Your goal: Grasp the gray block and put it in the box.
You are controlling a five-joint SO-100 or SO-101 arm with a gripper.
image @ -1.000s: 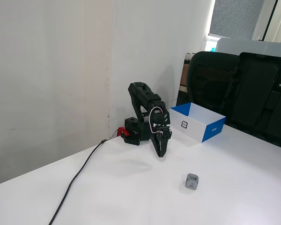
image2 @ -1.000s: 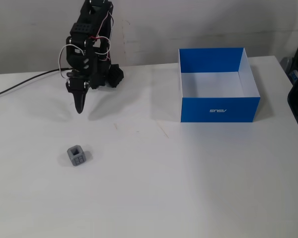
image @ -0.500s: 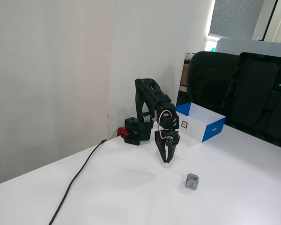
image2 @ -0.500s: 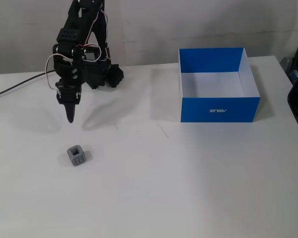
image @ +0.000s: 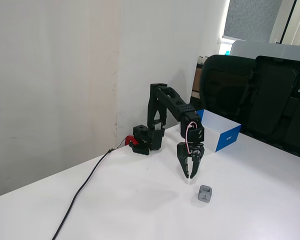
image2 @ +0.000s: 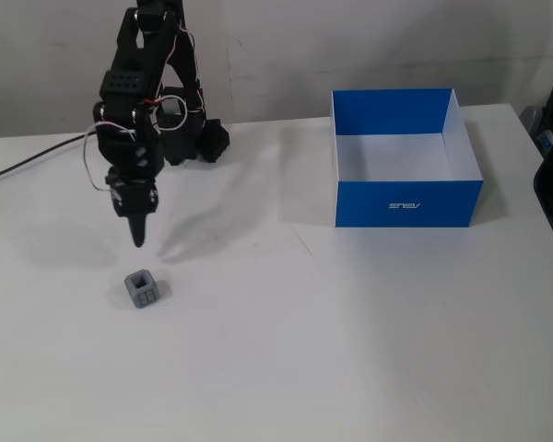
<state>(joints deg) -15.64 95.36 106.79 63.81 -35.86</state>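
The gray block [image: 205,193] is a tiny cube lying on the white table, also visible in the other fixed view [image2: 145,289]. My black gripper [image: 190,174] points straight down, a short way above the table and just behind and left of the block; seen from the front, the gripper [image2: 138,241] hangs directly behind the cube. Its fingers are parted a little with nothing between them. The box [image: 229,137], blue and white, stands behind the arm, partly hidden by it. From the front, the box [image2: 405,204] sits at the right, open and empty.
The arm base [image: 146,140] stands against the wall, with a black cable [image: 85,189] trailing left across the table. Black office chairs [image: 260,95] line the far table edge behind the box.
The arm has stretched forward and lowered, carrying the gripper from beside its base to just behind the gray block. The block and box have not moved.
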